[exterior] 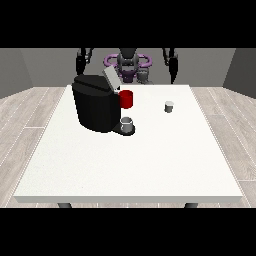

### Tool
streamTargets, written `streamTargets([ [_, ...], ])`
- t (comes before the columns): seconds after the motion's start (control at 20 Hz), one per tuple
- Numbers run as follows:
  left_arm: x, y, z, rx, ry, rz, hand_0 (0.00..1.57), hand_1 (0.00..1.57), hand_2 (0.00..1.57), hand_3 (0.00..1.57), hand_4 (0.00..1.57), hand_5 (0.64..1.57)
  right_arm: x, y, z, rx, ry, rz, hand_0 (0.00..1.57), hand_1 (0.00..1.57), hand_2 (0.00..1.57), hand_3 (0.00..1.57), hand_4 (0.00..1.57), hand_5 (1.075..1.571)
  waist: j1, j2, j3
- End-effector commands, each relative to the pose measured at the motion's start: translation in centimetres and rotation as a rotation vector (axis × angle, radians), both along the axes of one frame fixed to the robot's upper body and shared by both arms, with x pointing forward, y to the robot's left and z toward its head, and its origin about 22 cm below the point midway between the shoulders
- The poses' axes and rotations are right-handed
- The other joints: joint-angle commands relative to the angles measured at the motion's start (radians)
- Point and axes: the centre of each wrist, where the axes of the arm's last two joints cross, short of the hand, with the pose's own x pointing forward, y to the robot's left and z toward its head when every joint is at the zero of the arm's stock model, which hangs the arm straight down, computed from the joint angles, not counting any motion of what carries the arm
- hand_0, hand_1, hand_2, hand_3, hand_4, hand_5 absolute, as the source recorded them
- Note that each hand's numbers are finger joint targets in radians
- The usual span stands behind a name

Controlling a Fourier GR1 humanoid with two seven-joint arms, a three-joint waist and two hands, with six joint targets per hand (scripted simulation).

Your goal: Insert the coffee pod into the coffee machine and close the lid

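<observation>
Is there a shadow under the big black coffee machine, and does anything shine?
Front view: the light is soft and even, and the coffee machine throws hardly any shadow on the white table. The red cup shows no bright glare. The small grey coffee pod looks a little fuzzy.

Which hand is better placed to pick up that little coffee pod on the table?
The robot's left hand, the hand at the view's right. The coffee pod stands on the table on that same side, below that arm, while the coffee machine stands between the pod and the hand at the view's left.
</observation>
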Motion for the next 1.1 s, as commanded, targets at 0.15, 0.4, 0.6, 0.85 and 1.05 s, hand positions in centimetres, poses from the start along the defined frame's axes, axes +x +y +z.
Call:
streamTargets([
  [0.15,0.0,2.8,0.8,0.166,-0.063,-0.118,0.0,0.0,0.0,0.0,0.0,1.571,0.6,-0.3,0.7,0.004,0.031,0.023,0.0,0.0,0.0,0.0,0.0,1.571,0.011,-0.042,0.008],
  [0.4,-1.0,5.5,1.0,0.337,-0.129,-0.274,0.0,0.0,0.0,0.0,0.0,1.571,-0.8,0.1,-1.3,-0.14,-0.039,-0.136,0.0,0.0,0.0,0.0,0.0,1.571,0.003,-0.043,0.0075],
  [0.6,1.5,4.9,3.6,0.424,-0.165,-0.265,0.0,0.0,0.0,0.0,0.0,1.571,0.8,-0.3,-1.1,-0.15,-0.053,-0.167,0.0,0.0,0.0,0.0,0.0,1.571,-0.002,-0.009,0.0085],
  [0.85,4.3,9.9,5.4,0.551,-0.096,-0.233,0.0,0.0,0.0,0.0,0.0,1.571,1.3,3.0,0.1,-0.134,-0.092,-0.079,0.0,0.0,0.0,0.0,0.0,1.571,-0.074,0.055,0.0081],
  [1.05,6.0,11.0,5.0,0.594,-0.104,-0.198,0.0,0.0,0.0,0.0,0.0,1.571,1.7,4.6,0.1,-0.092,-0.148,-0.042,0.0,0.0,0.0,0.0,0.0,1.571,-0.12,0.132,0.0079],
])
